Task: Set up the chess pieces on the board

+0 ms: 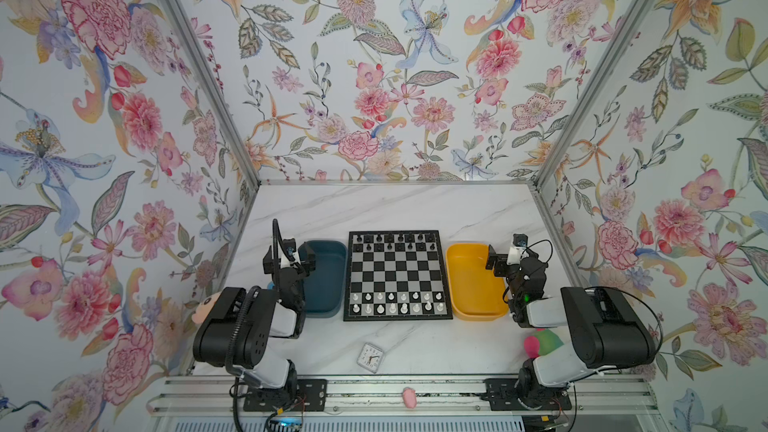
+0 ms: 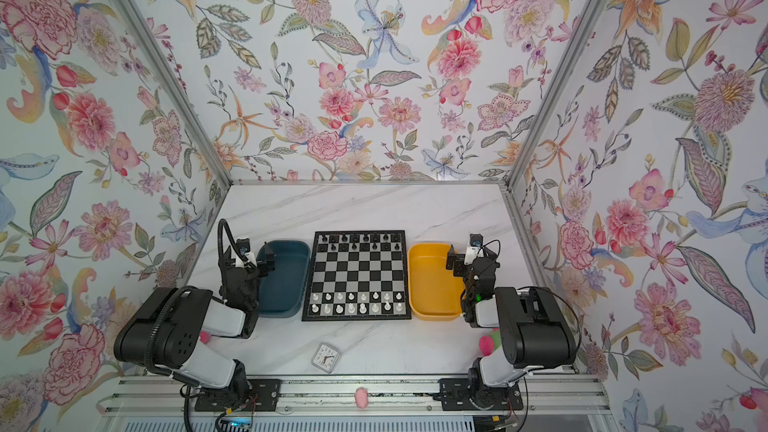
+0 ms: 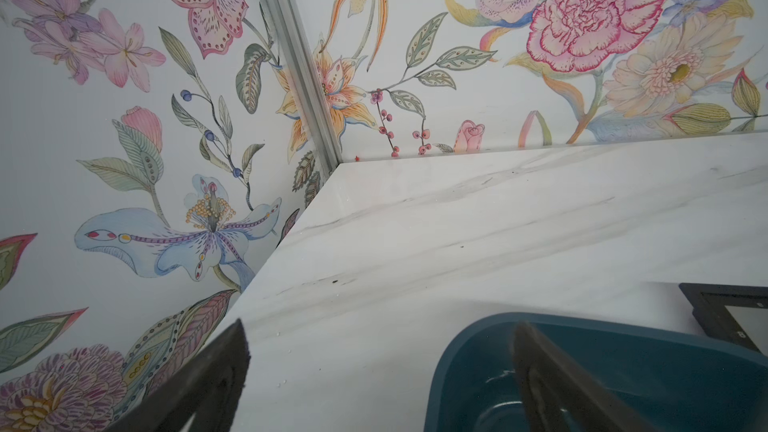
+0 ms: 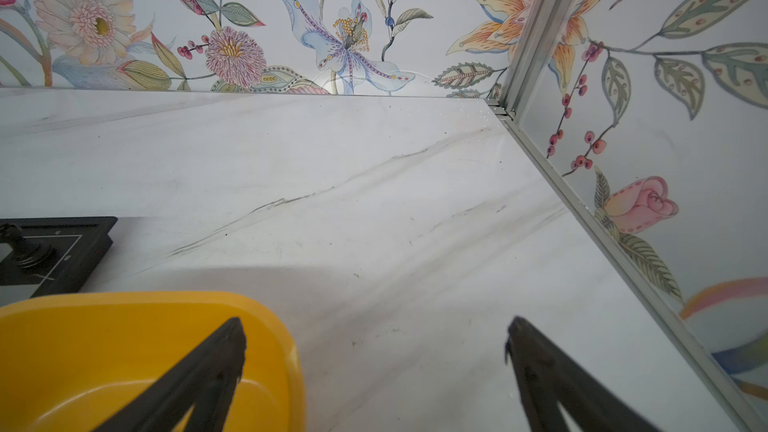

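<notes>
The board [image 1: 397,276] [image 2: 357,276] lies flat in the middle of the marble table. Black chess pieces [image 1: 379,238] stand on its two far rows and white ones [image 1: 392,307] on its two near rows. My left gripper [image 1: 291,261] [image 3: 382,326] hovers open over the far left edge of the teal tray [image 1: 332,309], holding nothing. My right gripper [image 1: 505,261] [image 4: 375,322] hangs open over the yellow tray's [image 1: 473,284] far right edge, also holding nothing. A board corner [image 4: 83,243] with one black piece [image 4: 23,247] shows in the right wrist view.
The teal tray [image 3: 457,351] sits left of the board and the yellow tray [image 4: 124,326] right of it. A small clock [image 1: 370,357] lies near the front. Soft toys sit at the front edge [image 1: 409,396], by the right arm [image 1: 540,342] and behind the left arm [image 1: 205,309]. Floral walls enclose three sides.
</notes>
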{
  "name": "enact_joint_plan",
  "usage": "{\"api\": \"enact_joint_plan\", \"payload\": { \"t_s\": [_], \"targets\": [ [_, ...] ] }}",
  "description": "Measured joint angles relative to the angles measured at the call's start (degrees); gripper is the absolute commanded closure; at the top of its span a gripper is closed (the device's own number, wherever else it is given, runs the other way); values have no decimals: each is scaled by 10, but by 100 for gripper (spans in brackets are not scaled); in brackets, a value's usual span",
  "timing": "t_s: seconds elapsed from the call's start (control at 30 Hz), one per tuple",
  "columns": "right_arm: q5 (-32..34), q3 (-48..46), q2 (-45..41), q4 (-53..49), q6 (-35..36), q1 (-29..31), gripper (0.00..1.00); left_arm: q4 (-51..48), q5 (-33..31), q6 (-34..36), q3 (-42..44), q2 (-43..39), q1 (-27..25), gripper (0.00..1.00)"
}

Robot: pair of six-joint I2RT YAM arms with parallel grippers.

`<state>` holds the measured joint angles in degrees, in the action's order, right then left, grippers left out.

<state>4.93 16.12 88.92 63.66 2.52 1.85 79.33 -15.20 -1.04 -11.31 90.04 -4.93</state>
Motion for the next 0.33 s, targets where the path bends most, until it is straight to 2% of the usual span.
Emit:
{"api": "enact_joint_plan", "payload": {
  "t_s": [0.33],
  "targets": [
    [-2,0,0,0,0,-1,1,0,0,0,0,0,0,1]
  ]
}}
